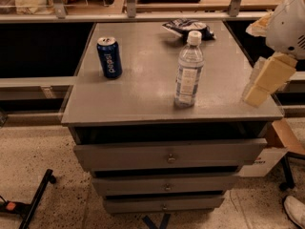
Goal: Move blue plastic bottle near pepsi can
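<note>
The blue plastic bottle (pixel 189 69) stands upright on the grey cabinet top (pixel 143 89), right of centre, white cap on. The pepsi can (pixel 109 57) stands upright at the left of the top, well apart from the bottle. My gripper (pixel 255 95), cream-coloured below a white arm (pixel 288 23), hangs at the right edge of the cabinet top. It is to the right of the bottle, about level with the bottle's lower half, and clear of it. It holds nothing that I can see.
A dark snack bag with white print (pixel 188 28) lies at the back of the top, behind the bottle. The cabinet has three drawers (pixel 169 154), the top one slightly open. A shelf rail (pixel 143 17) runs behind. A cardboard box (pixel 281 144) sits at the lower right.
</note>
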You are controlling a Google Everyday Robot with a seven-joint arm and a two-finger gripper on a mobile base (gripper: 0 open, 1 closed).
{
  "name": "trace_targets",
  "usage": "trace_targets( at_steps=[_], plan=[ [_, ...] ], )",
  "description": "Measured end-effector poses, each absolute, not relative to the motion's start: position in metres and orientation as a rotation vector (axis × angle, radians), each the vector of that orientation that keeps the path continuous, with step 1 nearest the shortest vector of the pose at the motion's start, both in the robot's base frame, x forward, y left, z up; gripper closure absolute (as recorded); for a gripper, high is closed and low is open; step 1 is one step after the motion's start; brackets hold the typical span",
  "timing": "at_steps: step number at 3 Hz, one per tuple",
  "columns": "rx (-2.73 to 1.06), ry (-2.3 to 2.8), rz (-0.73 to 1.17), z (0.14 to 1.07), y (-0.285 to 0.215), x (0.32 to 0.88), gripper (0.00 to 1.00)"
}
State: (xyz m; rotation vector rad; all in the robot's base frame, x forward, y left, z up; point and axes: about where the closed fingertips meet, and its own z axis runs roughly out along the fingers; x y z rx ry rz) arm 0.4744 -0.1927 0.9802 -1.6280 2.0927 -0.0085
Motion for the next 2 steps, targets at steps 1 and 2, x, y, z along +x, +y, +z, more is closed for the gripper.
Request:
trace_targets(
  at_steps=[1,2],
  plan=[
    [-1.561,2.013,0.093,0.976,-0.171,0.501,0.00],
    [-1.499,1.946,0.212,0.972,-0.150,0.529,0.00]
  ],
)
